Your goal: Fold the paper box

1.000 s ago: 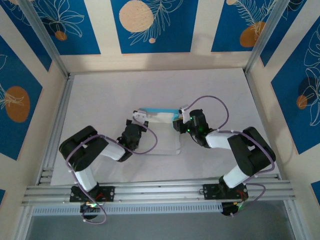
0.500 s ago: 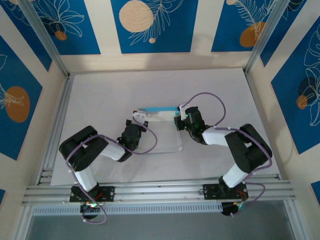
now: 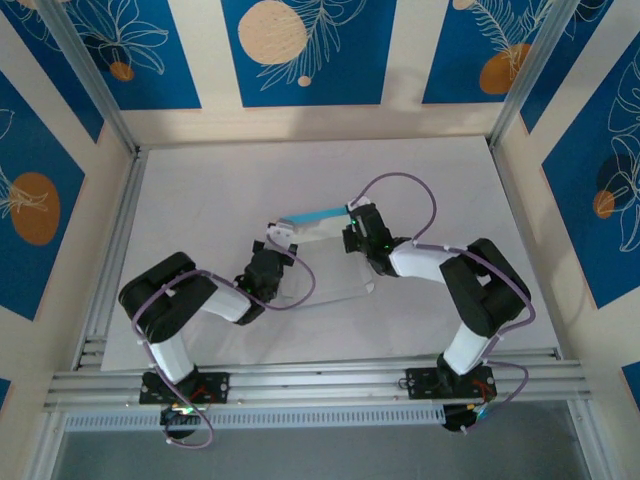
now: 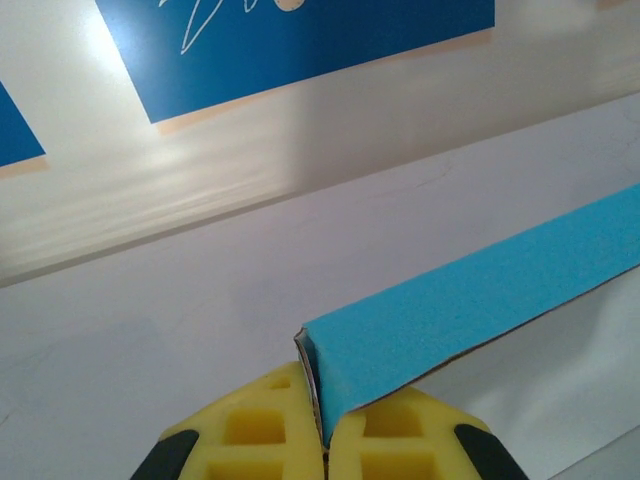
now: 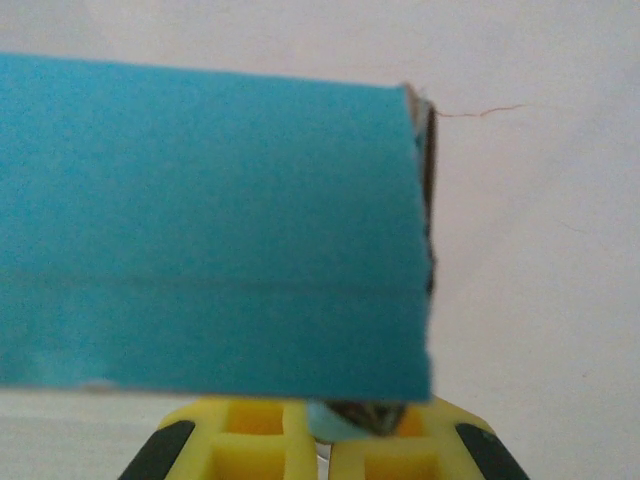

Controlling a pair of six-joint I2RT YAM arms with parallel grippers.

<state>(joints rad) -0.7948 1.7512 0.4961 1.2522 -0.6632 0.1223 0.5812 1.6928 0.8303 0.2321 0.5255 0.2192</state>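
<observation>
Blue card wall of the paper box (image 3: 318,222) stands raised at the middle of the counter (image 3: 200,200). Both arms fold low, elbows out, wrists reaching towards the box. The left tool (image 4: 322,432) pinches the box's left end and the right tool (image 5: 322,428) pinches its right end; the wrists hide the near flaps

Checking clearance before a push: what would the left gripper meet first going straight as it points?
The paper box, its blue flap pinched in its fingers; beyond, bare table, then probably the back wall.

White table (image 3: 220,190) ringed by blue-patterned wall panels (image 3: 340,60).
</observation>
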